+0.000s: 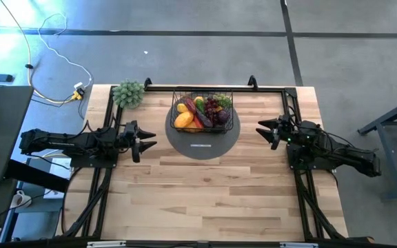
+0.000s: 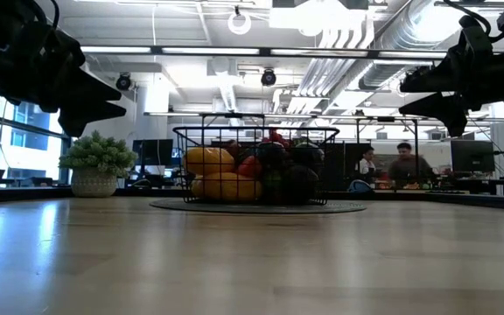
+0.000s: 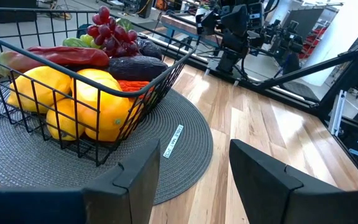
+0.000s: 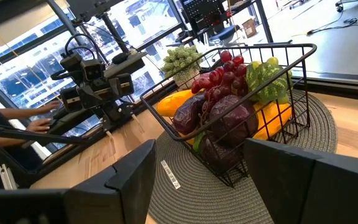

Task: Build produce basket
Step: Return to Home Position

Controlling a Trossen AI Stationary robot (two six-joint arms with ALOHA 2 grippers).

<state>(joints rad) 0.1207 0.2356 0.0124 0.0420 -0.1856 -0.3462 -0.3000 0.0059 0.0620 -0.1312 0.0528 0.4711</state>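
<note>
The basket stood at the middle of the tabletop's far edge, heaped with produce. Yellow and orange fruit lay on the side toward the left arm. Dark purple pieces, red grapes and some green lay toward the right, with a long red piece on top. No loose produce showed on the wood, so the filling looked finished, and the step in hand was judged to be the arms' return to rest. The left gripper hung above the left edge and the right gripper above the right edge. Each was well apart from the basket and pointed toward it, fingers spread and holding nothing. The next move seemed to call only for folding each arm home along its own side, with no reach over the basket.

Beyond the far edge lay an open office hall with ceiling ducts, strip lights and desks, where people sat. The tabletop was pale wood planking. A grey round mat lay under the basket, and a bushy green cluster stood at the far-left corner.
</note>
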